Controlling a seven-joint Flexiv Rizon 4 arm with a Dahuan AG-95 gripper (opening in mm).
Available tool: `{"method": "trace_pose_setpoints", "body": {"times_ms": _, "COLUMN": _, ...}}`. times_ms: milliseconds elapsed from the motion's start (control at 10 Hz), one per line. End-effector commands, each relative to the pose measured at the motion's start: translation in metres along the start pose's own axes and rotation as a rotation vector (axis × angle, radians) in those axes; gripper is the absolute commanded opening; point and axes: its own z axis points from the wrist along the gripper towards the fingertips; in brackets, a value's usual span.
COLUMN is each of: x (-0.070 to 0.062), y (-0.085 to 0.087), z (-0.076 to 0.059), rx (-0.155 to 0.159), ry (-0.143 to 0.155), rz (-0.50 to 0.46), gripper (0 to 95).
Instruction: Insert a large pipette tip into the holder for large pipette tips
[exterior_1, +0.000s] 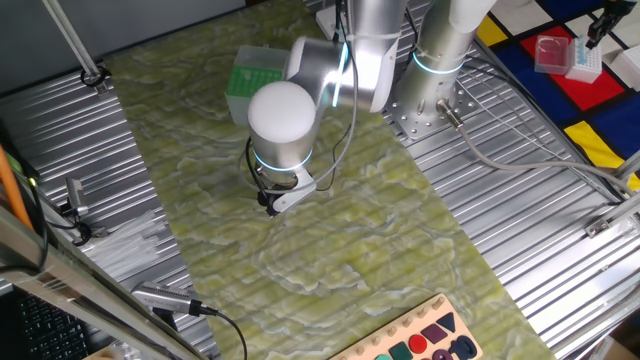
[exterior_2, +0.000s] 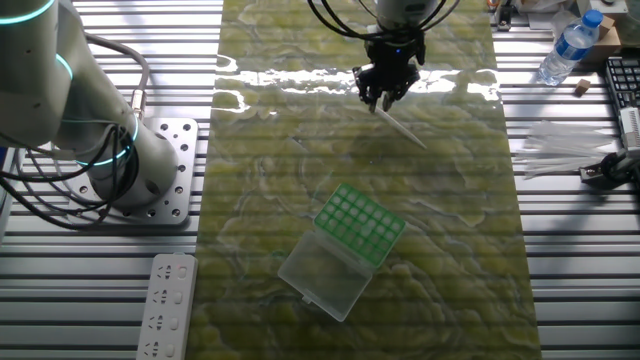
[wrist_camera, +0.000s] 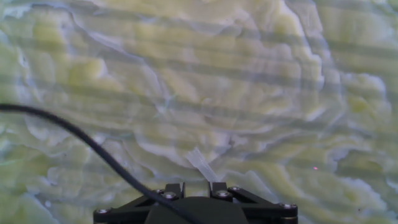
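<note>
Tip: pale tapered sliver (exterior_2: 402, 127) sticking out slantwise from the gripper, its free end over the mat toward the holder; in the hand view it shows as a clear stub (wrist_camera: 200, 163) rising between the fingers.
Gripper: (exterior_2: 386, 97) fingers pinched on the tip's thick end, above the mat; mostly hidden under the arm in one fixed view.
Holder: green gridded box (exterior_2: 359, 225) on the mat, clear lid (exterior_2: 324, 276) open flat beside it, well apart from the gripper.
Mat: green marbled sheet (exterior_2: 450, 250) on the table.
Elsewhere: bottle (exterior_2: 566, 46) at a far corner; power strip (exterior_2: 167, 307) off the mat.
</note>
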Motion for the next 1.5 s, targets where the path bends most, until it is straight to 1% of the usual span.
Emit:
{"method": "trace_pose_setpoints", "body": {"times_ms": 100, "x": 0.0008, "y": 0.0003, "z": -0.0005, "rx": 0.001, "ry": 0.0, "rz": -0.004, "gripper": 19.0}}
{"method": "trace_pose_setpoints", "body": {"times_ms": 200, "x": 0.0011, "y": 0.0003, "z": -0.0005, "rx": 0.001, "ry": 0.002, "rz": -0.006, "gripper": 19.0}}
{"method": "trace_pose_setpoints", "body": {"times_ms": 300, "x": 0.0019, "y": 0.0004, "z": -0.0005, "rx": -0.002, "ry": 0.015, "rz": -0.016, "gripper": 19.0}}
{"method": "trace_pose_setpoints", "body": {"times_ms": 500, "x": 0.0024, "y": 0.0004, "z": -0.0007, "rx": -0.001, "ry": 0.013, "rz": -0.018, "gripper": 19.0}}
{"method": "trace_pose_setpoints", "body": {"times_ms": 600, "x": 0.0028, "y": 0.0005, "z": -0.0007, "rx": -0.004, "ry": 0.025, "rz": -0.03, "gripper": 19.0}}
{"method": "trace_pose_setpoints", "body": {"times_ms": 700, "x": 0.0031, "y": 0.0005, "z": -0.0007, "rx": -0.005, "ry": 0.028, "rz": -0.037, "gripper": 19.0}}
{"method": "trace_pose_setpoints", "body": {"times_ms": 1000, "x": 0.0045, "y": 0.0006, "z": -0.001, "rx": -0.003, "ry": 0.025, "rz": -0.037, "gripper": 19.0}}
{"method": "trace_pose_setpoints", "body": {"times_ms": 1100, "x": 0.0046, "y": 0.0007, "z": -0.0012, "rx": -0.002, "ry": 0.02, "rz": -0.025, "gripper": 19.0}}
{"method": "trace_pose_setpoints", "body": {"times_ms": 1200, "x": 0.0046, "y": 0.0007, "z": -0.0014, "rx": 0.001, "ry": 0.006, "rz": 0.011, "gripper": 19.0}}
{"method": "trace_pose_setpoints", "body": {"times_ms": 1300, "x": 0.0046, "y": 0.0007, "z": -0.0014, "rx": 0.005, "ry": -0.018, "rz": 0.068, "gripper": 19.0}}
{"method": "trace_pose_setpoints", "body": {"times_ms": 1400, "x": 0.0047, "y": 0.0007, "z": -0.0015, "rx": 0.006, "ry": -0.032, "rz": 0.124, "gripper": 19.0}}
{"method": "trace_pose_setpoints", "body": {"times_ms": 1500, "x": 0.0047, "y": 0.0007, "z": -0.0016, "rx": 0.007, "ry": -0.058, "rz": 0.22, "gripper": 19.0}}
